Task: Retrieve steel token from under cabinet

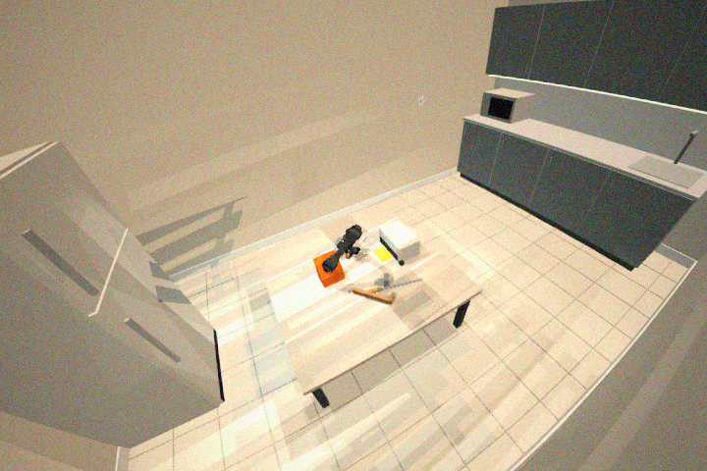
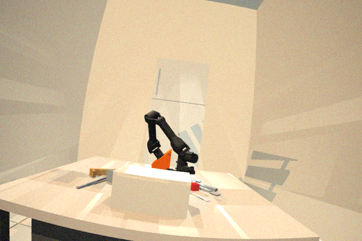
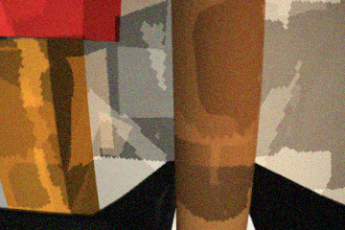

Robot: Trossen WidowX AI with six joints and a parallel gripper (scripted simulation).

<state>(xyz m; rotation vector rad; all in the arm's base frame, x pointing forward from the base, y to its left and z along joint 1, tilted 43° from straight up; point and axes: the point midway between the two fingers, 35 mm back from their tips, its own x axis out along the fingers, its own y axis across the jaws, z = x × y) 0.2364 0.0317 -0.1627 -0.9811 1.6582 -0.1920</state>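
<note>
My gripper (image 1: 351, 252) (image 3: 208, 170) is shut on a brown-orange round handle (image 3: 218, 96), which stands upright through the wrist view. Its far end is not shown clearly. In the exterior view the gripper shows low, to the right of the orange block and above the cabinet. The white cabinet (image 1: 402, 237) (image 2: 150, 194) stands to the right of the gripper in the top view, with a dark strip along its front. The yellow marked area (image 1: 383, 254) lies just in front of it. The steel token cannot be made out in any view.
An orange block (image 2: 163, 161) stands by the arm. A wooden hammer-shaped piece (image 1: 373, 294) (image 2: 97, 172), a grey block (image 1: 386, 280) (image 2: 109, 175) and a thin grey rod (image 1: 407, 284) (image 2: 91, 182) lie nearby. A red block (image 2: 194, 186) (image 3: 36, 16) lies beside grey strips (image 2: 208, 188).
</note>
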